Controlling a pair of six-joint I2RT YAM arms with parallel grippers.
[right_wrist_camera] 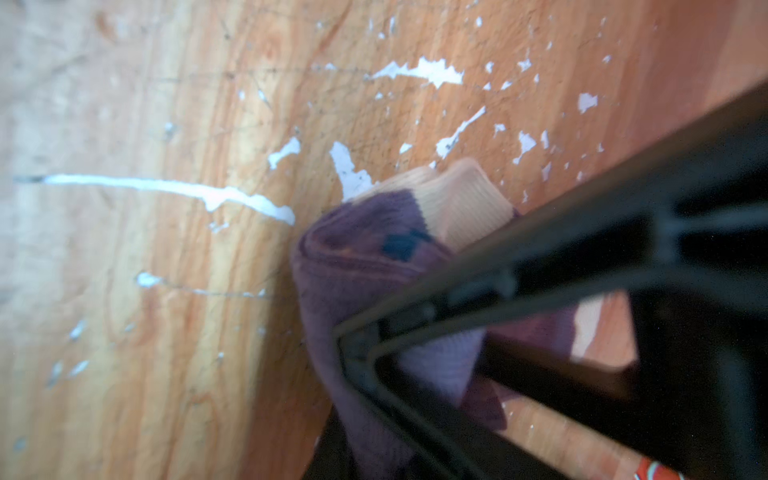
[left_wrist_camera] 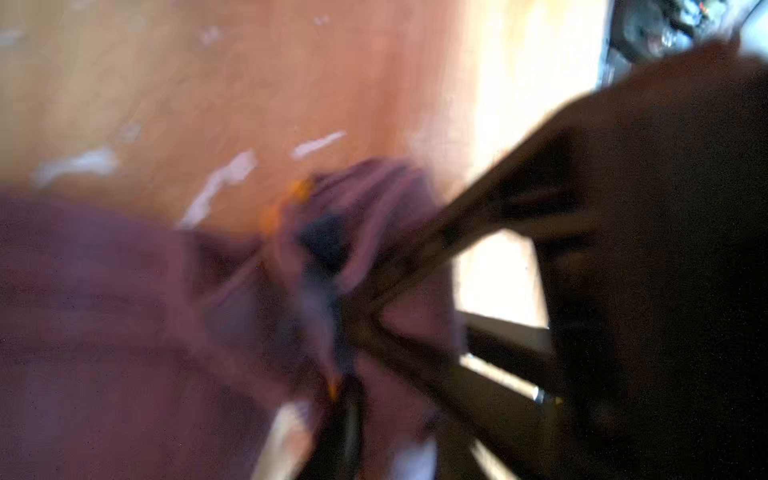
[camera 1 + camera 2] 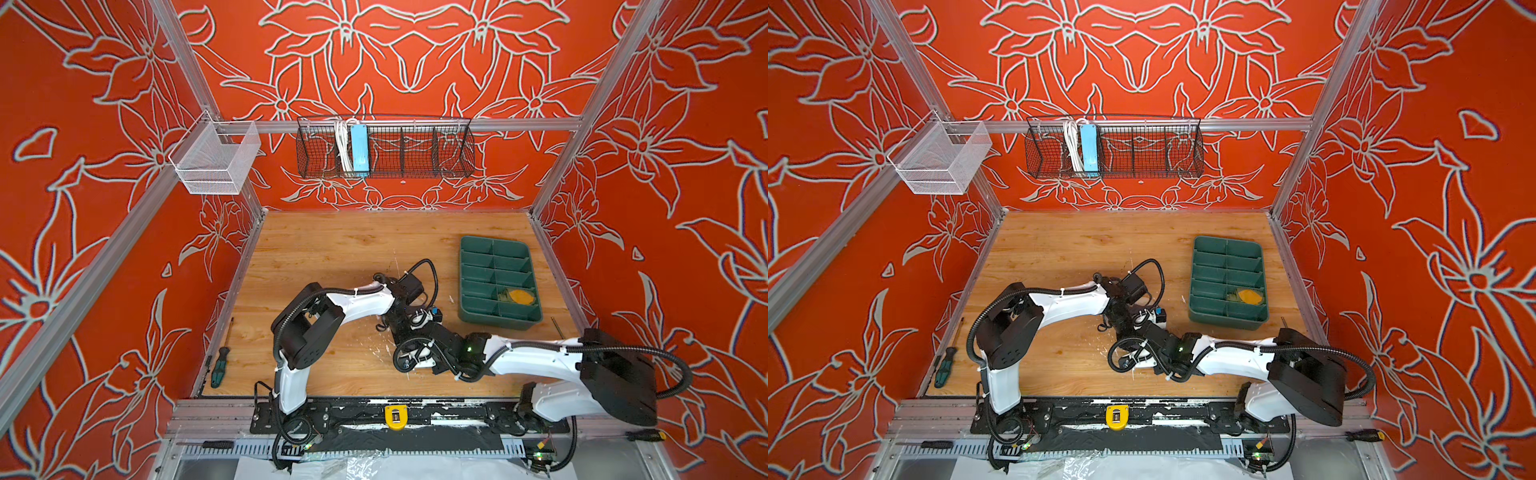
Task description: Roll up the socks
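My right gripper (image 1: 353, 336) pinches the purple sock (image 1: 365, 257) mid-table (image 3: 332, 257). My left gripper (image 3: 395, 322) crowds it, jaws too blurred to tell. The tray (image 3: 498, 322) to the right holds the olive sock (image 3: 517, 296) in its right column; a screwdriver (image 3: 219, 368) lies far left.

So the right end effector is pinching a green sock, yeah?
Not quite. The sock pinched in the right end effector is purple with a beige patch, not green. The right wrist view shows it.

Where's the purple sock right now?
Centre of the table, left of the green tray, hidden in both top views under the meeting wrists. The right wrist view shows the purple sock bunched there, pinched by the right gripper.
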